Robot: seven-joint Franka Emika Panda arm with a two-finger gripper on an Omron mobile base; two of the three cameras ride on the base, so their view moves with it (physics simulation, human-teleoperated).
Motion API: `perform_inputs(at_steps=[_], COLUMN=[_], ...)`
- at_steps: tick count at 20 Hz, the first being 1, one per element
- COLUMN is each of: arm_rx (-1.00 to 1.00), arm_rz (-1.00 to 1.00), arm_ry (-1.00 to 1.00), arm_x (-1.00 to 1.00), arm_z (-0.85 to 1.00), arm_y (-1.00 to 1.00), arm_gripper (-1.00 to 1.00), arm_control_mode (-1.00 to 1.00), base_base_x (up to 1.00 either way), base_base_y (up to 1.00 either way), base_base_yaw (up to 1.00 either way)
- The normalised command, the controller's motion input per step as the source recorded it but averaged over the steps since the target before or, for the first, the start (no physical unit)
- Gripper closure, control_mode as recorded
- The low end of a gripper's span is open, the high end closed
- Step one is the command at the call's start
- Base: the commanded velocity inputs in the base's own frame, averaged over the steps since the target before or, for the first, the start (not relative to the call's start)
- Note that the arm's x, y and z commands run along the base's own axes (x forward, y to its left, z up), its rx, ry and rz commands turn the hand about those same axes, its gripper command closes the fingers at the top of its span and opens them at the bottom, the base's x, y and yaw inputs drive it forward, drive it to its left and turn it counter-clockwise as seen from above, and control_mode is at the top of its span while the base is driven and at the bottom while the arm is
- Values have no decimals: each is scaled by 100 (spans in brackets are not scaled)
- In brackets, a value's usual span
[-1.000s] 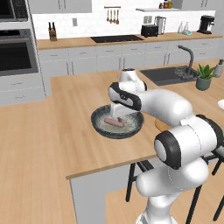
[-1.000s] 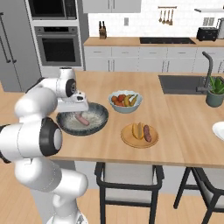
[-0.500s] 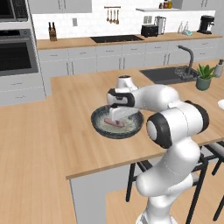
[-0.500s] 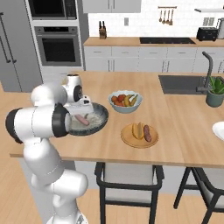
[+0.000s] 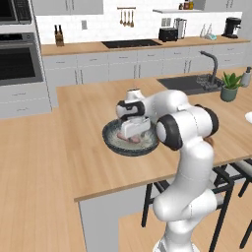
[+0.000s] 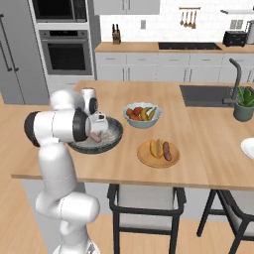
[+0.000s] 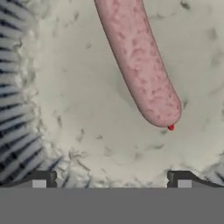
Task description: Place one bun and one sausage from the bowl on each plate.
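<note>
The dark grey bowl (image 5: 117, 149) (image 6: 115, 135) sits near the island's front edge. On its speckled floor (image 7: 78, 109) lies a pinkish sausage (image 7: 139, 63) (image 6: 95, 137) (image 5: 129, 140). My gripper (image 5: 132, 136) (image 6: 96, 132) (image 7: 111, 181) reaches down into the bowl, open, its fingertips (image 7: 43, 179) spread wide just short of the sausage's rounded end and holding nothing. To the right, the tan wooden plate (image 6: 147, 159) carries a bun (image 6: 156, 148) and a second sausage (image 6: 166, 151) side by side. The white plate (image 6: 248, 148) (image 5: 248, 117) lies at the far right edge.
A pale fruit bowl (image 6: 141, 114) with bananas stands behind the two dishes. The sink (image 6: 208, 94) and a potted plant (image 6: 244, 104) are at the back right. Stools stand under the island's front edge, and bare wood lies left of the dark bowl.
The arm has folded forward and lowered the hand into the dark bowl, close over the sausage. The jaws stayed open. The wooden plate's bun and sausage have not moved.
</note>
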Motion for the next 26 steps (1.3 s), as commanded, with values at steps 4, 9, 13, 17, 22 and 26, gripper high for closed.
perform_inputs(at_steps=[4, 9, 13, 17, 22, 26], arm_rx=[0, 0, 0, 5, 4, 0], arm_rz=[10, 3, 0, 0, 4, 3], arm_ry=[0, 0, 0, 0, -3, -5], arm_x=[28, 54, 45, 22, -10, -5], arm_z=[-28, -2, 2, -3, -3, -34], arm_y=[0, 0, 0, 0, 0, 1], arm_gripper=[-100, -100, -100, -100, -100, -100], arm_control_mode=[-100, -100, -100, -100, -100, -100], base_base_x=[0, 0, 0, 0, 0, 0], base_base_y=[0, 0, 0, 0, 0, 0], base_base_yaw=[0, 0, 0, 0, 0, 0])
